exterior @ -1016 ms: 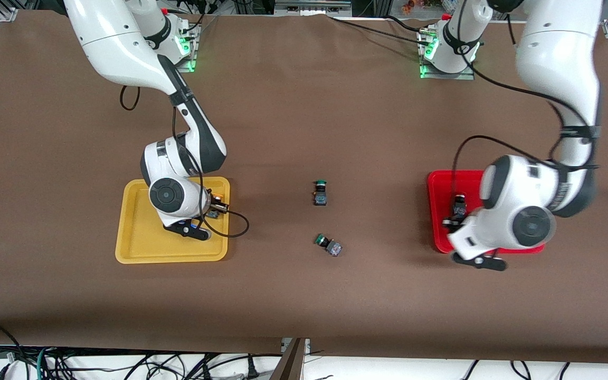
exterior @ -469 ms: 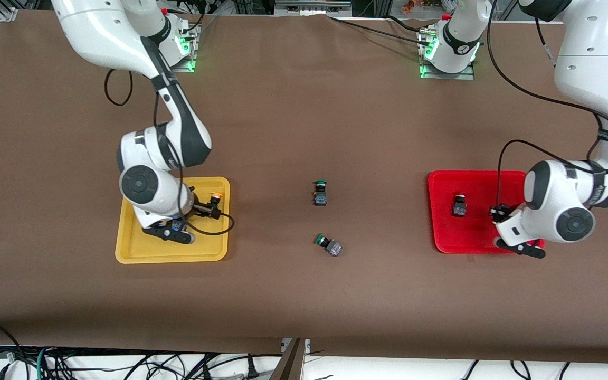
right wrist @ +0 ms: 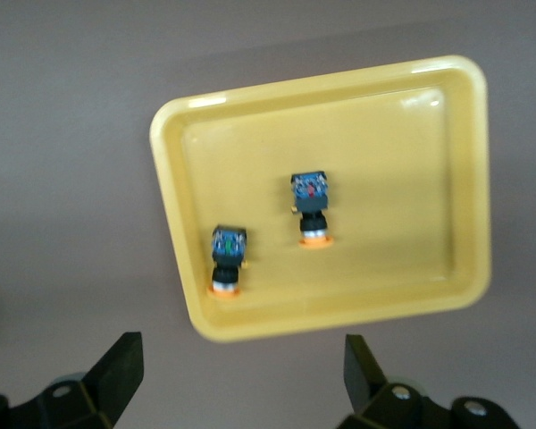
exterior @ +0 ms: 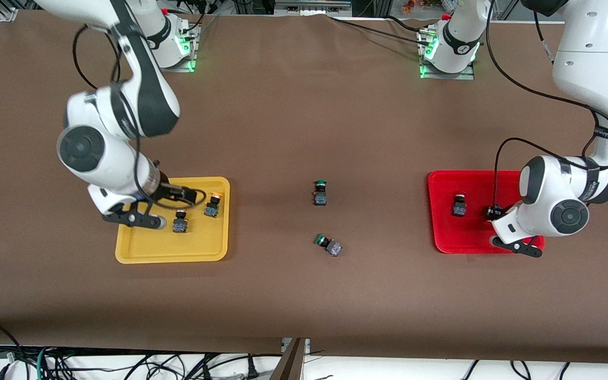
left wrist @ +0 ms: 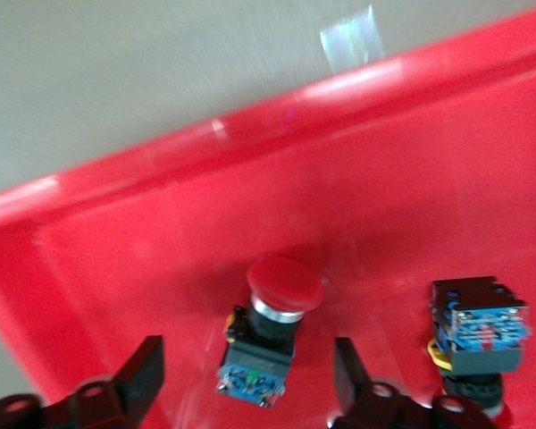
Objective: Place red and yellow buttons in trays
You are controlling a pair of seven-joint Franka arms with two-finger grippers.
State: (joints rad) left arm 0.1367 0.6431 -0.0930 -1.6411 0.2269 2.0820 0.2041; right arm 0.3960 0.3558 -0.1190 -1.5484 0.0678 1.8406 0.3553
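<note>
the front view looks down from high across the table (exterior: 304,295), facing both arm bases along its top edge, and takes in the whole surface. the left wrist view looks down from close over the red tray (left wrist: 161,223), filling most of its picture with it; the same tray (exterior: 473,237) sits small in the front view at the left arm's end. the right wrist view looks down from higher up, showing the whole yellow tray (right wrist: 196,134) with table around it; the front view shares it (exterior: 140,248) too.
</note>
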